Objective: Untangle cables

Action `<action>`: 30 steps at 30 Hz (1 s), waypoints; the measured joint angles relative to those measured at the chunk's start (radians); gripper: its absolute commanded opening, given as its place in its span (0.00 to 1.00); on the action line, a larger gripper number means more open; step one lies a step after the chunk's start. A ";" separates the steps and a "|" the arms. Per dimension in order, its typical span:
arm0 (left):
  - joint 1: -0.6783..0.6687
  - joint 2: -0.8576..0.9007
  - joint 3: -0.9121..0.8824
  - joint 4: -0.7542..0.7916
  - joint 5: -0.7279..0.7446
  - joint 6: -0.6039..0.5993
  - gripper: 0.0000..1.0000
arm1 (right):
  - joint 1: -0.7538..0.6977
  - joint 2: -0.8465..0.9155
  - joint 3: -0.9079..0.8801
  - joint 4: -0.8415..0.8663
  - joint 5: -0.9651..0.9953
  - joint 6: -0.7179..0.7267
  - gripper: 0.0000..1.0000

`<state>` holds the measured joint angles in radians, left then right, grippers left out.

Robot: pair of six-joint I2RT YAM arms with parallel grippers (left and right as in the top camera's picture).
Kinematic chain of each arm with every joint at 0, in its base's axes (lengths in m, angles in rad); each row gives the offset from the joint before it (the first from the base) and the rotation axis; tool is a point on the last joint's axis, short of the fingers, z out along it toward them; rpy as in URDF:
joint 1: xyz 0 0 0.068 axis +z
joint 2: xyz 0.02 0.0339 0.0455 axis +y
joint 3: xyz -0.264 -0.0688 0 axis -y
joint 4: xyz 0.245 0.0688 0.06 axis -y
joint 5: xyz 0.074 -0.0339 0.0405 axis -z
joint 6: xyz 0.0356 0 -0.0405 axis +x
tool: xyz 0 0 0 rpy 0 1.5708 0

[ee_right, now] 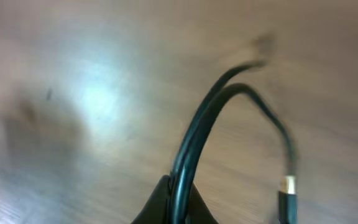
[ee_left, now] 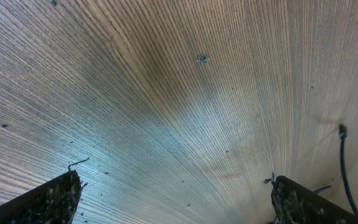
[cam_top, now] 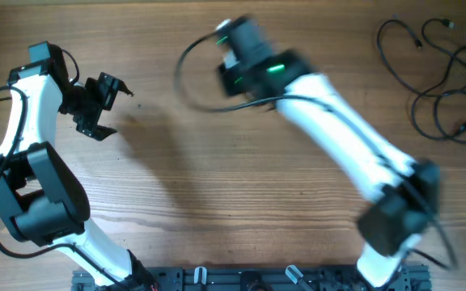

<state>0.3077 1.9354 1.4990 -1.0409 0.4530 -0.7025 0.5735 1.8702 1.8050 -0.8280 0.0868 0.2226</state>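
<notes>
A loose tangle of thin black cables (cam_top: pixel 443 77) lies at the table's far right. My right gripper (cam_top: pixel 237 69) is up near the top centre, blurred by motion, and is shut on one separate black cable (ee_right: pixel 194 134). In the right wrist view this cable arches from between the fingers (ee_right: pixel 178 202) and ends in a gold-tipped plug (ee_right: pixel 288 196). My left gripper (cam_top: pixel 103 101) is open and empty at the far left, above bare wood. A thin black cable end (ee_left: pixel 344 168) shows at the right edge of the left wrist view.
The wooden table (cam_top: pixel 217 186) fills the view. The right arm's white link (cam_top: pixel 346 137) crosses diagonally from the lower right toward the centre. The left arm's base (cam_top: pixel 163 277) stands at the lower left. A black rail (cam_top: pixel 249 279) runs along the front edge.
</notes>
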 measured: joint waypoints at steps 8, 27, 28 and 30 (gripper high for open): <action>0.000 0.000 0.000 0.000 0.000 0.000 1.00 | -0.275 -0.185 0.008 -0.129 0.005 -0.019 0.04; 0.000 0.000 0.000 -0.004 0.000 0.000 1.00 | -0.608 -0.404 0.008 -0.215 0.038 -0.082 0.04; 0.000 0.000 0.000 -0.004 0.000 0.000 1.00 | -0.608 -0.404 0.008 -0.219 0.019 -0.106 0.04; 0.000 0.000 0.000 -0.004 0.000 0.000 1.00 | -0.607 -0.397 0.008 -0.226 -0.013 -0.148 0.04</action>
<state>0.3077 1.9354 1.4990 -1.0447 0.4530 -0.7021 -0.0338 1.4727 1.8126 -1.0538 0.0742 0.0750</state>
